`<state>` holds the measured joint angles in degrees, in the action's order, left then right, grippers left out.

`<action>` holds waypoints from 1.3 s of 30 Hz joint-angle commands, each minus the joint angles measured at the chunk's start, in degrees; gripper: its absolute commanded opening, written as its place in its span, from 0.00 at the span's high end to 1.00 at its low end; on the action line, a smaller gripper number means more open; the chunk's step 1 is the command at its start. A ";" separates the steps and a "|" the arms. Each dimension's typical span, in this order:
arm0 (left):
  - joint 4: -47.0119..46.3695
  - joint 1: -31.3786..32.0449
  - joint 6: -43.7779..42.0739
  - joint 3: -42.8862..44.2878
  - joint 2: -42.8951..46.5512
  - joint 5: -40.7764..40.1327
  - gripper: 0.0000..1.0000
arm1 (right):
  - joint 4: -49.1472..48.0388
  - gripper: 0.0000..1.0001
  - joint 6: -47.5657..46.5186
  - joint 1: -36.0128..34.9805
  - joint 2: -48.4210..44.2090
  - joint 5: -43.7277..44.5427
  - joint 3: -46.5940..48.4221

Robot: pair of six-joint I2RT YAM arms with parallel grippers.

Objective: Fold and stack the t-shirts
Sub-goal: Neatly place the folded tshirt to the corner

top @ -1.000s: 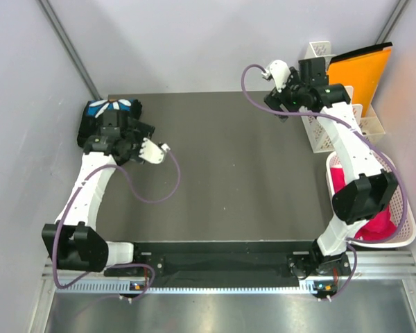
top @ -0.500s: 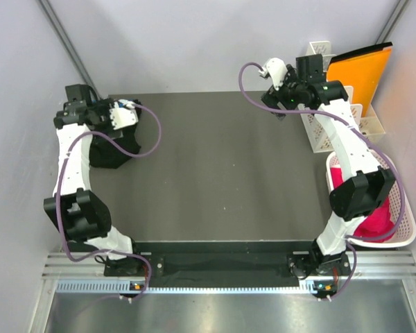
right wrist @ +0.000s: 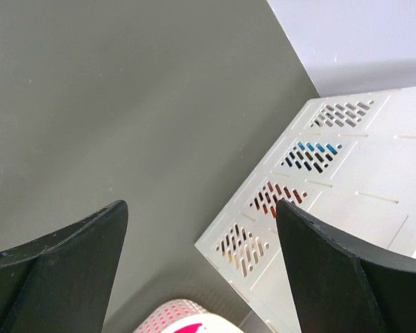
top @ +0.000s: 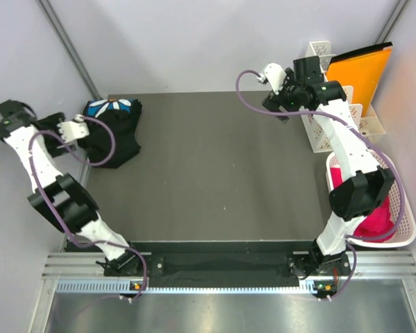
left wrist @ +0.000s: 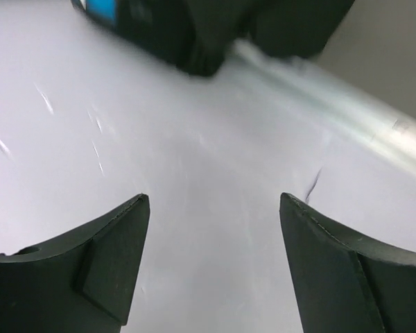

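Observation:
A black t-shirt (top: 114,132) lies bunched at the table's back left corner, its blue print with white petals (top: 111,106) facing up. In the left wrist view its edge (left wrist: 215,31) shows at the top. My left gripper (top: 55,130) is off the table's left edge by the wall, left of the shirt. It stands open (left wrist: 214,197) and empty, facing the pale wall. My right gripper (top: 283,109) hovers at the back right beside the white rack. It is open (right wrist: 201,205) with only bare table below.
A white slotted rack (top: 319,135) (right wrist: 333,208) stands at the table's right edge, with an orange folder (top: 360,73) behind it. A white basket (top: 404,218) (right wrist: 187,320) holding pink cloth sits at the right front. A metal rail (left wrist: 347,114) runs along the left wall.
My left arm has swung from over the black shirt out to the far left wall, uncovering the print. The right arm has shifted only slightly.

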<state>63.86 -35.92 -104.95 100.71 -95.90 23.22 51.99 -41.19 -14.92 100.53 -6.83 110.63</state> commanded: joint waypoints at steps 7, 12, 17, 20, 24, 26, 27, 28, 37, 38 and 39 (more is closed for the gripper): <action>6.29 -15.49 -22.83 15.92 -16.94 2.97 0.19 | 3.65 0.12 -3.37 -2.83 2.83 6.39 3.10; 9.00 -17.08 -26.18 20.23 -19.51 5.77 0.19 | 3.56 0.11 -3.63 -4.50 3.00 8.23 2.66; 12.25 -14.11 -29.09 8.48 -10.56 15.53 0.17 | 2.77 0.11 -3.46 -4.86 3.18 8.67 2.40; 7.44 -8.84 -22.28 -4.96 -0.98 21.85 0.15 | 2.07 0.10 -3.46 -4.77 2.65 8.85 1.35; 0.76 -1.53 -12.41 -16.75 9.91 26.78 0.15 | 1.80 0.09 -4.16 -4.77 2.30 8.85 1.25; -0.48 2.50 -7.59 -20.54 12.13 27.84 0.15 | 1.72 0.08 -4.25 -4.86 1.86 8.50 1.26; -1.70 3.83 -5.47 -21.07 12.14 28.02 0.16 | 1.45 0.07 -4.42 -4.77 1.69 8.33 1.08; -2.50 6.02 -1.44 -21.42 11.88 28.80 0.17 | 1.28 0.04 -4.16 -4.77 1.69 8.24 1.08; -15.53 10.87 17.96 -23.71 9.59 26.27 0.19 | 1.19 0.00 0.14 -4.60 0.99 5.25 0.03; -14.65 10.87 16.02 -24.41 9.85 24.35 0.19 | 1.01 0.00 0.06 -4.68 0.90 5.68 -0.67; -14.20 10.96 14.52 -26.68 10.11 23.11 0.20 | 1.01 0.00 0.14 -4.60 0.81 5.86 -0.94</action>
<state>51.51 -25.15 -92.75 77.89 -86.15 48.53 54.83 -42.85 -19.38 103.98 -0.34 110.91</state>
